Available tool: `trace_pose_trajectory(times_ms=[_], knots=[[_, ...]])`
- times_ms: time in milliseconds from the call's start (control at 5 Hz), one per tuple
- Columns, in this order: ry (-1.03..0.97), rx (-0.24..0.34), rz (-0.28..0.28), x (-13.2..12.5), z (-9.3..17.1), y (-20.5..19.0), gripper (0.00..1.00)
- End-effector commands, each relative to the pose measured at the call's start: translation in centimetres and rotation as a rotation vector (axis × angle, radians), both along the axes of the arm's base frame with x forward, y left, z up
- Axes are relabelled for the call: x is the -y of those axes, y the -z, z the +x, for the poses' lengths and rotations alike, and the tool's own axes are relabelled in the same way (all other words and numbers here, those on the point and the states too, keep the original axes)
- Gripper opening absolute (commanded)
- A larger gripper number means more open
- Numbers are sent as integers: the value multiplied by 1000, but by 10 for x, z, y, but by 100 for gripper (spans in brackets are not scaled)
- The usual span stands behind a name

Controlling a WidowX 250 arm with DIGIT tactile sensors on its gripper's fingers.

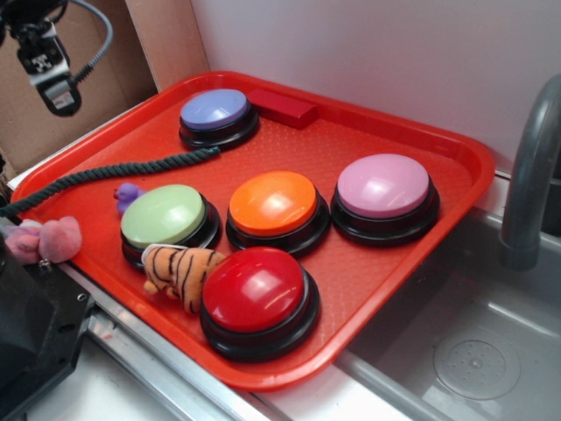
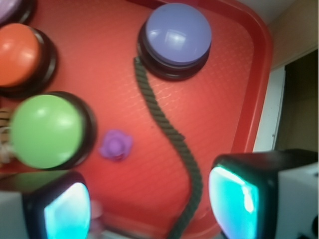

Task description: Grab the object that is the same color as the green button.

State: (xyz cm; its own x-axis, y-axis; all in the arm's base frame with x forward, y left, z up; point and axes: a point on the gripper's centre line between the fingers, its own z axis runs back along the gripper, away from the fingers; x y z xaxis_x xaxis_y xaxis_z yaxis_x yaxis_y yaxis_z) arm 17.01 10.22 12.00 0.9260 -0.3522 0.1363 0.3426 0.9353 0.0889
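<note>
A long dark green twisted rope (image 1: 114, 171) lies on the red tray (image 1: 386, 281), running from the blue button (image 1: 215, 110) out over the tray's left rim. In the wrist view the rope (image 2: 169, 129) curves down between my fingers. The pale-green dome button (image 1: 165, 216) stands at the tray's left front, and shows in the wrist view (image 2: 46, 130). My gripper (image 1: 48, 66) hangs high above the tray's left corner; in the wrist view (image 2: 149, 206) it is open and empty, well above the rope.
Orange (image 1: 273, 203), pink (image 1: 384, 186) and red (image 1: 254, 289) dome buttons stand on the tray. A small purple toy (image 1: 128, 195), a tiger plush (image 1: 180, 270) and a red block (image 1: 282, 107) lie there too. A pink plush (image 1: 48, 239) sits off the left rim. A sink (image 1: 473, 351) with a faucet (image 1: 526, 184) lies right.
</note>
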Motion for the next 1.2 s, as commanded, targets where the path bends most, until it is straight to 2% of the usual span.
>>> trace_pose_trajectory(times_ms=[0, 200, 1000], knots=[[88, -3, 47, -26, 25, 49, 100], [101, -7, 59, -31, 31, 66, 100], [117, -53, 21, -37, 41, 107, 100]])
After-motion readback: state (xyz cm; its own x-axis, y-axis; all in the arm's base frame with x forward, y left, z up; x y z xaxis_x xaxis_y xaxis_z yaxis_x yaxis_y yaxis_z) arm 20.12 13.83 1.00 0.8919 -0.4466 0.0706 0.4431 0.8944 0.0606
